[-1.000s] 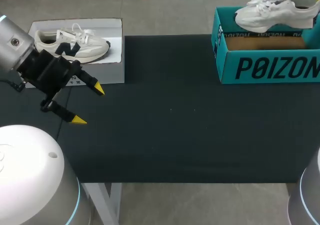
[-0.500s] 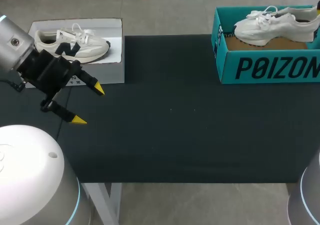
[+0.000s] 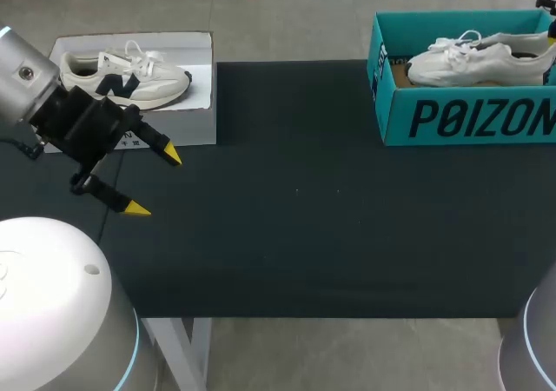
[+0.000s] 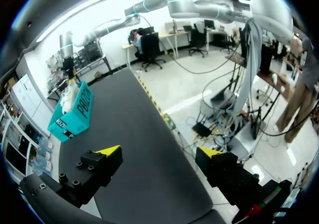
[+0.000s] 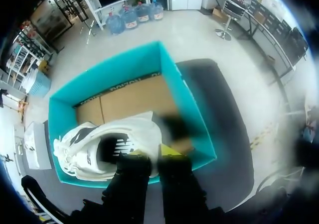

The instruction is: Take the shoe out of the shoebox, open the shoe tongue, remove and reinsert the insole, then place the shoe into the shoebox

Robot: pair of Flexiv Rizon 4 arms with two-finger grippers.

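The left tool (image 3: 154,181) hangs high over the near left part of the dark bench (image 3: 295,226). Its two yellow-tipped fingers stand wide apart and nothing is between them. In the left wrist view the bare dark surface lies under this tool, with the teal shoebox farther ahead.

Just beyond the left tool, at the far left edge of the bench, there is a white box (image 3: 195,117). A second shoe (image 3: 126,74) lies on top of it, pale with a dark mark on its side, with its toe pointing toward the middle of the bench.

Far ahead of the left tool, at the other end of the bench, stands the teal shoebox (image 3: 469,117), open at the top. The shoe (image 3: 473,59), white with white laces, is inside it. The toe is low near the box's inner end and the heel is a little higher, toward the side where the right arm comes in.

The right tool (image 5: 151,152) is above the shoebox and looks down into it. Its fingers are narrow, close together, and they grip the rim of the shoe at the heel opening. This part is blurred, so the exact hold is not clear. Brown cardboard shows on the floor of the box ahead of the tool.
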